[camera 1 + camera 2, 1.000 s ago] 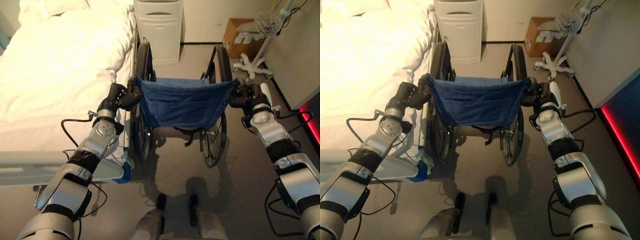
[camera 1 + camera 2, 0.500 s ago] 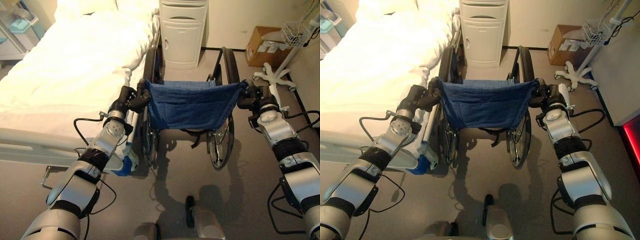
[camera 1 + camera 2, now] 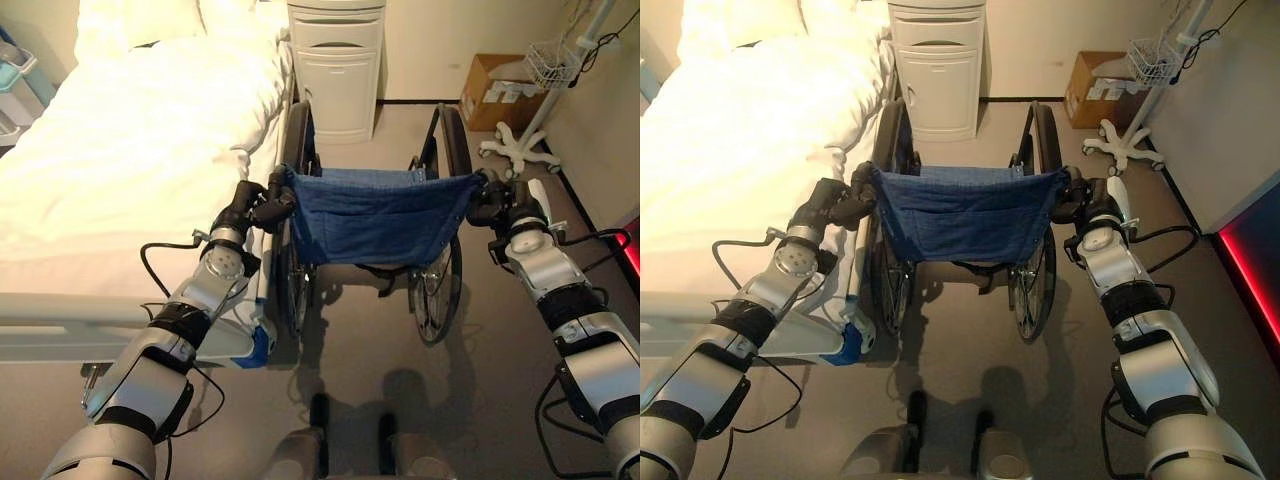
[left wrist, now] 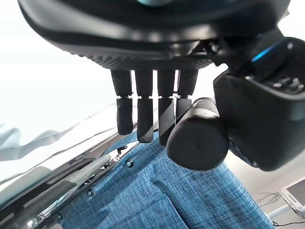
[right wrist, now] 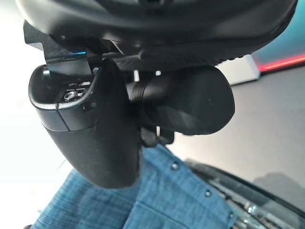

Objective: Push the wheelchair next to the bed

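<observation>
White bedding covers the bed (image 3: pixel 130 170), the biggest thing here, filling the 9 to 11 o'clock part of the head views, with its pale foot rail crossing at 8 o'clock. Just beside the bed's edge, at the centre, stands the wheelchair (image 3: pixel 375 215), seen from behind: a blue cloth backrest stretched between two push handles, dark wheels either side, its left wheel close against the bed frame. At 12 o'clock, past the wheelchair, a white cabinet (image 3: pixel 337 65) stands against the wall by the head of the bed. At 1 to 2 o'clock a brown cardboard box (image 3: pixel 495 90) sits on the floor near the wall, and just beside it a white wheeled stand (image 3: pixel 520 150) carrying a wire basket (image 3: pixel 552 65) higher up.

Left robot hand (image 3: pixel 250 205) is at 9 o'clock of the backrest, fingers curled round the wheelchair's left push handle; the left wrist view shows the dark fingers (image 4: pixel 143 119) wrapped down over the black round grip (image 4: pixel 198 138), with blue cloth below. Right robot hand (image 3: pixel 495 200) is at 3 o'clock of the backrest, closed on the right push handle; in the right wrist view the thumb (image 5: pixel 95 138) lies across the black grip (image 5: pixel 190 102), the blue backrest beneath it.
</observation>
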`<state>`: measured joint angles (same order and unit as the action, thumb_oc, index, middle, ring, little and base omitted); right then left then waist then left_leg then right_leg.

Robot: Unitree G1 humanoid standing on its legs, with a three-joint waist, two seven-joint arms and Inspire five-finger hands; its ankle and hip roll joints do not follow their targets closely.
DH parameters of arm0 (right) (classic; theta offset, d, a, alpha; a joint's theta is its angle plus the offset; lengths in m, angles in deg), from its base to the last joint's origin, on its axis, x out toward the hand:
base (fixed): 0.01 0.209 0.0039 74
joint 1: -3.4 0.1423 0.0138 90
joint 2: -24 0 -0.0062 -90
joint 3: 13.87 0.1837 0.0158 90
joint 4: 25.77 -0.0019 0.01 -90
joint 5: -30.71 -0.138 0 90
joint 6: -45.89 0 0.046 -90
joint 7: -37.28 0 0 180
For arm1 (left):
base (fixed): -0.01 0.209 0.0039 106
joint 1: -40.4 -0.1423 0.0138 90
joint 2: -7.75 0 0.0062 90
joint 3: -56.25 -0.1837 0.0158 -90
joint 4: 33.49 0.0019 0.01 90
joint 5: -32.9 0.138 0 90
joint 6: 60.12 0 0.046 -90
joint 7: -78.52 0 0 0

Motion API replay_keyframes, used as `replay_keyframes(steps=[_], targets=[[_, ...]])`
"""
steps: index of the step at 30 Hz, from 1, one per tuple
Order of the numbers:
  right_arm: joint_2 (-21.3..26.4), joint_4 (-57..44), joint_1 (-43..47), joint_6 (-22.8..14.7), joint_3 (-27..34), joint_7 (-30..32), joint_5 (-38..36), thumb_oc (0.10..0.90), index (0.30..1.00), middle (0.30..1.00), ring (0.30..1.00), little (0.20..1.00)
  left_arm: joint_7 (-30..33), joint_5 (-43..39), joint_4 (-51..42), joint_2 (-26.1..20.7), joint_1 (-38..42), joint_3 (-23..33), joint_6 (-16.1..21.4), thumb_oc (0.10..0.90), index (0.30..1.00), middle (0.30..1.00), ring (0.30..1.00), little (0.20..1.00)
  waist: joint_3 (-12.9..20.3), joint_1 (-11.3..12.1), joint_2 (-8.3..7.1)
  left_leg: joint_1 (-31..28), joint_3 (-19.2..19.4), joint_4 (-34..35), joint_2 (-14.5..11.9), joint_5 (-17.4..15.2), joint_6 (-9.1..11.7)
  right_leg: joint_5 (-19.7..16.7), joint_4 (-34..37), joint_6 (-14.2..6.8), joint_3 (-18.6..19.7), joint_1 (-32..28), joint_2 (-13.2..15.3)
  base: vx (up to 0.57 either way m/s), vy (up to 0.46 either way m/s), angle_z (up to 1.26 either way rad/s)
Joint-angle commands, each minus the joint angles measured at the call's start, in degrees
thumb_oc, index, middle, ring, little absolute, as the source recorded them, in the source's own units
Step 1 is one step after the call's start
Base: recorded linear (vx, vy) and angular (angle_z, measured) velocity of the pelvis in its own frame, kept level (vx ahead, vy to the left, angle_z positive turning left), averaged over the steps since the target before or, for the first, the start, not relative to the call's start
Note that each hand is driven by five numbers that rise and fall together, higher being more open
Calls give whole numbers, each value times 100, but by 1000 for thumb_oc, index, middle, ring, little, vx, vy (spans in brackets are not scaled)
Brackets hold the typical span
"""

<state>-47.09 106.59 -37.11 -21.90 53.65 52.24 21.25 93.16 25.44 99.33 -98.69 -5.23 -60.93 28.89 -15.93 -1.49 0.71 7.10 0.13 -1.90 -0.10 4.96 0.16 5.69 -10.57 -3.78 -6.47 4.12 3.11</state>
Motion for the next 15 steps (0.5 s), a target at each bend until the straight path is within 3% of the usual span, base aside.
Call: replay_keyframes(steps=[1, 9, 15], targets=[[-504, 122, -412, -147, -644, -670, -169, 800, 900, 900, 900, 900, -108, 226, -99, -151, -106, -171, 105, 800, 900, 900, 900, 900, -97, 289, -52, -309, 35, -321, 248, -649, -96, -304, 287, -109, 157, -294, 191, 33, 12, 4], [-293, -102, -419, -70, -477, -865, -520, 800, 900, 900, 900, 900, -117, -295, -418, -152, -411, 134, 341, 800, 900, 900, 900, 900, 109, 316, -85, -532, -29, -303, 223, -729, -112, -284, 302, -111, 207, -448, 154, 4, -6, -5], [285, -557, -124, 88, -358, -1359, -1210, 800, 900, 900, 900, 900, -671, -1557, -679, -271, -595, 555, 531, 800, 900, 900, 900, 900, 395, 314, -176, -772, -66, -109, 170, -685, -58, -356, 405, -135, 194, -552, 94, -2, -29, 7]])
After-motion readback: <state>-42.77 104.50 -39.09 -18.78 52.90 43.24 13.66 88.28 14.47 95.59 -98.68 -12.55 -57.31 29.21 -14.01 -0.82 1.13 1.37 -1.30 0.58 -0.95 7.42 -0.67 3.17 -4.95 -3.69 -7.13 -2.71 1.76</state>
